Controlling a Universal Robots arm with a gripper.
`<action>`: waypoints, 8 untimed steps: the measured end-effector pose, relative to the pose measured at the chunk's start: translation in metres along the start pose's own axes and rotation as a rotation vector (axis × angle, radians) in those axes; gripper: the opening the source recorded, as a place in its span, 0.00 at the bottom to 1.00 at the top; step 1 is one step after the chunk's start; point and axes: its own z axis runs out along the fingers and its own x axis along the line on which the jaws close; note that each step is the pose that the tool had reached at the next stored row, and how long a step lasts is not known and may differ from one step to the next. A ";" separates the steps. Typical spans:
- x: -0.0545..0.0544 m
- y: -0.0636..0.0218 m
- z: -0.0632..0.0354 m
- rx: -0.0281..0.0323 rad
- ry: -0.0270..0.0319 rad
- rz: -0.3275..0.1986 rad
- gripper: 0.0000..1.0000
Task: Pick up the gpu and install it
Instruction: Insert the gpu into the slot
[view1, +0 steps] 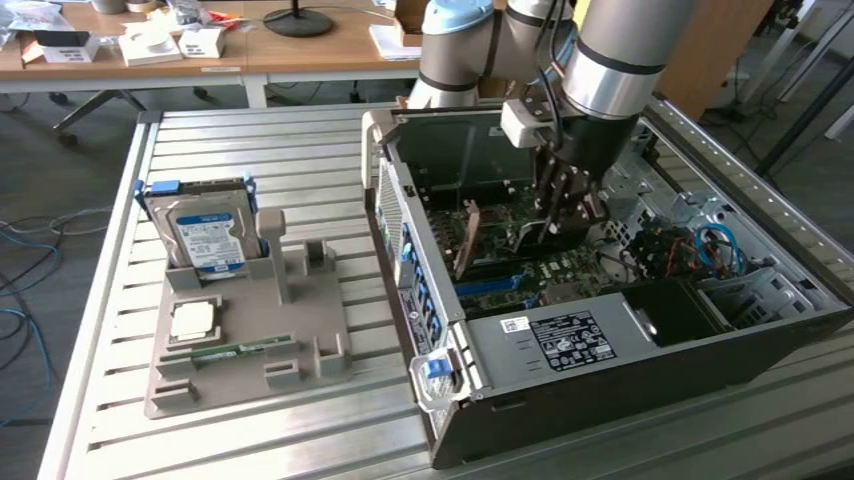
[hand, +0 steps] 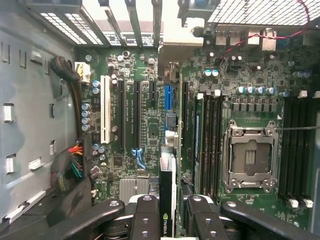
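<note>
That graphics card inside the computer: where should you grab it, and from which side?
By its upper long edge, coming straight down into the open case. The graphics card stands on edge and is thin, so the gripper pinches its two flat faces, as it does now. That leaves the lower edge free to meet the slots on the board.

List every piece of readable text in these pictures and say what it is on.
"NVIDIA": on the edge of the gpu, gripped by the gripper.
Label on the hard drive: too small to read.
The black label and white sticker inside the computer case: too small to read.
</note>
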 end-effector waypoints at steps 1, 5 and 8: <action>0.000 0.0004 0.0014 0.0000 0.0000 0.000 0.26; 0.000 0.0019 0.0071 0.0000 -0.0001 -0.001 0.26; 0.000 0.0047 0.0101 0.0003 -0.0001 -0.001 0.26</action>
